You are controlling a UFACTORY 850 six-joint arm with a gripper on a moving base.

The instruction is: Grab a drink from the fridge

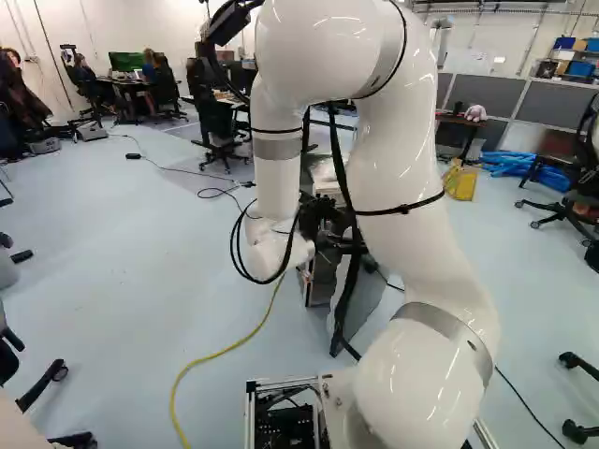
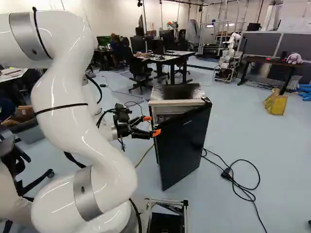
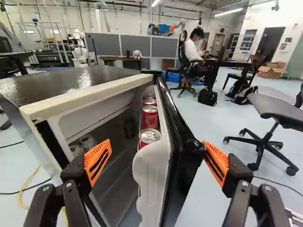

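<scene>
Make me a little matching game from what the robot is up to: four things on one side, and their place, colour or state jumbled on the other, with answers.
Things:
1. Red cans
2. Fridge door
3. Gripper
4. Yellow cable

Place, colour or state:
A. Running along the pale floor
B. Fingers spread wide, with orange pads
C. Black outside and swung open
D. Lined up along the inner side of something that swings

Right pairs: 1-D, 2-C, 3-B, 4-A
</scene>
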